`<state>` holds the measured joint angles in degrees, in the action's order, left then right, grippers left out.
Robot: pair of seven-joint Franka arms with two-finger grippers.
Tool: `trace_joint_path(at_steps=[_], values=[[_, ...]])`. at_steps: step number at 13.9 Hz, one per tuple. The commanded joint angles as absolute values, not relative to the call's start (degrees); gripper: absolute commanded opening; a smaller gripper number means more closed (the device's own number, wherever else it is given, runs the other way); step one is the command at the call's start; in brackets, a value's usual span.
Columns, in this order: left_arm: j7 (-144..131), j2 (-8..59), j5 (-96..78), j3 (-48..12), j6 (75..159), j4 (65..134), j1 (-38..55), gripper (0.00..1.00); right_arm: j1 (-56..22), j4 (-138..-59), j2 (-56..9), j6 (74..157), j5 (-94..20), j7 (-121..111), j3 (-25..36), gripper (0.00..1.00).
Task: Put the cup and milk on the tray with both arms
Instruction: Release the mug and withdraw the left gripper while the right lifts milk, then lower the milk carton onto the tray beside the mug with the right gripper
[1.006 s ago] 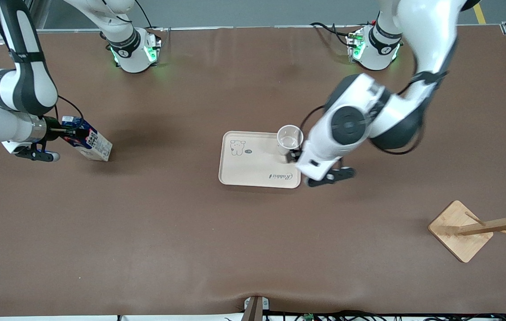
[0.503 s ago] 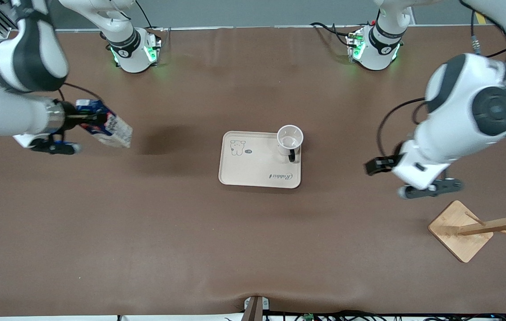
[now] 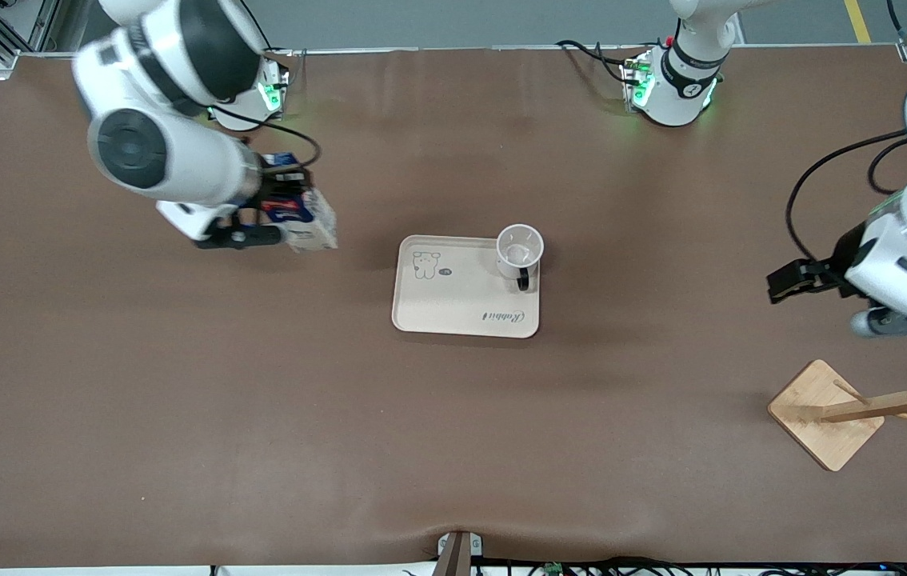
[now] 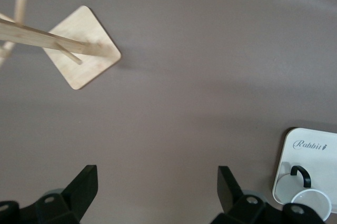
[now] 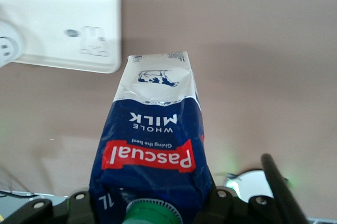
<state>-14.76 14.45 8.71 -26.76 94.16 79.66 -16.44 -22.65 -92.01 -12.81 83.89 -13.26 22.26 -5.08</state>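
Note:
The cup (image 3: pixel 519 248) stands upright on the tray (image 3: pixel 453 300), at the corner toward the left arm's end, with its black handle pointing toward the front camera. My right gripper (image 3: pixel 276 210) is shut on the top of the milk (image 3: pixel 305 220) and holds it tilted in the air over bare table, beside the tray toward the right arm's end. In the right wrist view the milk (image 5: pixel 155 145) fills the space between the jaws of my right gripper (image 5: pixel 152 208), with the tray (image 5: pixel 63 19) past it. My left gripper (image 3: pixel 797 282) is open and empty over bare table toward the left arm's end; in its wrist view the left gripper (image 4: pixel 156 187) shows nothing between its jaws.
A wooden rack with pegs on a square base (image 3: pixel 825 412) stands near the left arm's end, nearer to the front camera than my left gripper. It also shows in the left wrist view (image 4: pixel 81 50), as do the tray (image 4: pixel 308 150) and the cup (image 4: pixel 310 203).
My left gripper has left the cup on the tray and swung away toward the left arm's end. My right gripper has lifted the milk and carried it toward the tray.

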Motion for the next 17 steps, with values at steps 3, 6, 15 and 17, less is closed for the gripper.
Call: trace_joint_path(at_steps=[3,6,15,17], values=[[-14.2,8.3,9.6,-26.7,92.1,80.9,-16.4,1.0,-32.0,-82.7,-26.3,91.5,-16.7,32.3,-4.3,0.15],[-14.0,5.5,9.6,-24.3,90.4,81.5,-13.7,1.0,-35.5,-81.4,-30.9,96.1,-16.6,35.5,-4.3,0.15],[-6.6,-3.0,4.8,-6.5,86.0,87.2,0.4,1.0,-37.4,-78.4,-37.4,102.4,-15.6,38.0,-4.0,1.0],[-6.5,-5.0,4.6,-5.9,86.0,89.5,1.7,1.0,-37.4,-78.3,-37.3,102.2,-14.4,37.8,-4.1,1.0]])
